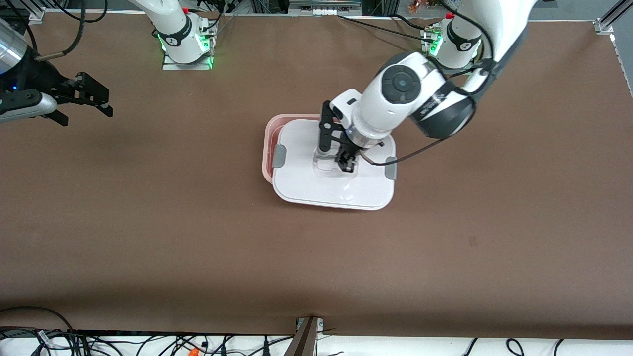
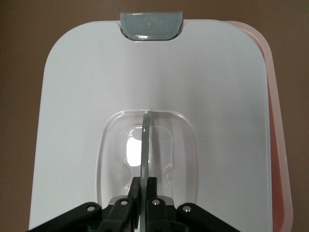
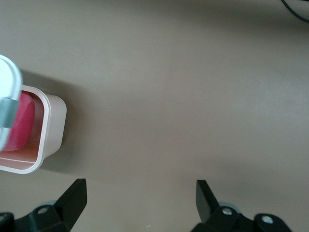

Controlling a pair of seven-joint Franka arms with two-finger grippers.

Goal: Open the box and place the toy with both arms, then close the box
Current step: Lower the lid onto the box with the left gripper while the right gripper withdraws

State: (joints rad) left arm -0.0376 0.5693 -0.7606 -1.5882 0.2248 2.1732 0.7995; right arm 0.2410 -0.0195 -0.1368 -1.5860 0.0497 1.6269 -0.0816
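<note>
Left tool (image 1: 346,163) clamped on the lid handle (image 2: 144,145); lid (image 1: 316,183) sits offset over the box (image 1: 269,143), mid-worktop (image 1: 148,222). Toy (image 3: 21,128) inside box. Right tool (image 1: 91,96) waits, fingers apart, toward the right arm's end from the box. No legible writing.

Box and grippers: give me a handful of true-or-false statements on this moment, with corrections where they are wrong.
1. The left gripper is shut on the lid's handle. True.
2. The lid sits squarely on the box, covering it all round. False: it is offset, and a strip of the pink tub shows at the edge toward the right arm's end of the table.
3. The toy lies on the bare table beside the box. False: the right wrist view shows it inside the box, partly under the lid.
4. The right gripper is open and holds nothing, waiting over the table near its own end. True.
5. Both grey clips are missing from the lid. False: one shows on each side.
</note>
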